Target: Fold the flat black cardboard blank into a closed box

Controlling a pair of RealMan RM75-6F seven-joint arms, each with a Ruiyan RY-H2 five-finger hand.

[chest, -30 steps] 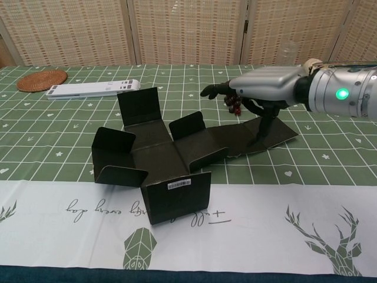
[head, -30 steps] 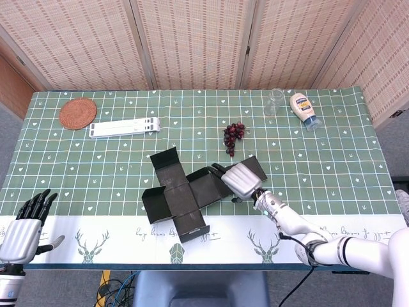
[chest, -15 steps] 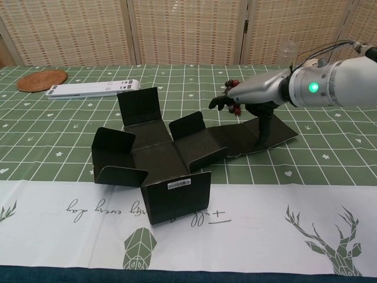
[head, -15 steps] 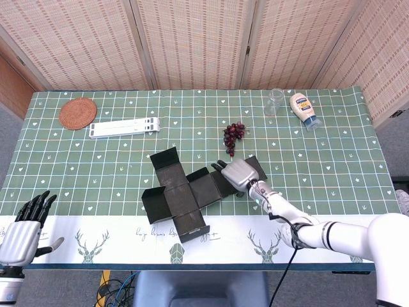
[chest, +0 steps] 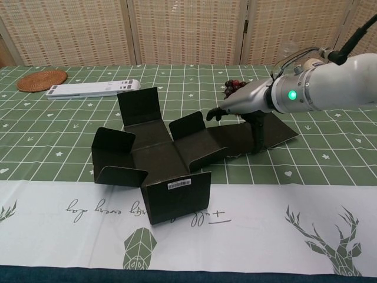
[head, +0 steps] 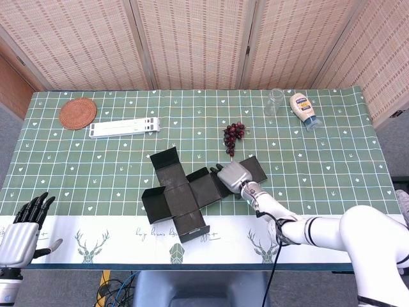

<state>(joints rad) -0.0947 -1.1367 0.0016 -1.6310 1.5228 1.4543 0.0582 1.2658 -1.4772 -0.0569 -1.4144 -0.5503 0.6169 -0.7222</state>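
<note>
The right robot hand (head: pixel 234 174) sits low over the right-hand part of the black cardboard blank (head: pixel 192 190), palm down, its dark fingers (chest: pixel 213 114) reaching left toward a raised inner flap. One finger points straight down onto the flat right panel. Whether the robot hand is pinching the card or only resting on it I cannot tell from either view. A green light glows on the wrist in the chest view.

The left robot hand (head: pixel 22 224) hangs off the near left corner of the worktop (head: pixel 332 166), fingers spread apart and holding nothing.

The blank lies around the middle of the worktop, a cross-shaped sheet with several flaps standing up: one at the far side, a curled one at the left, and a near flap carrying a white barcode label (chest: pixel 179 184). The right panel lies flat, running out under the right robot hand.

Just beyond that robot hand, on the far side, is a bunch of dark red grapes (head: pixel 233 135). Further off toward the far right stand a clear glass (head: pixel 275 101) and, beside it, a squeeze bottle (head: pixel 303 110) lying on its side. Toward the far left lie a long white folded stand (head: pixel 124 127) and a round woven coaster (head: pixel 78 112).

The worktop is covered in a green checked cloth dotted with small white hearts and stars, with a white band of deer motifs (chest: pixel 334 234) along the near edge. Behind it stands a folding screen (head: pixel 192 41) of pale woven panels in wooden frames.
</note>
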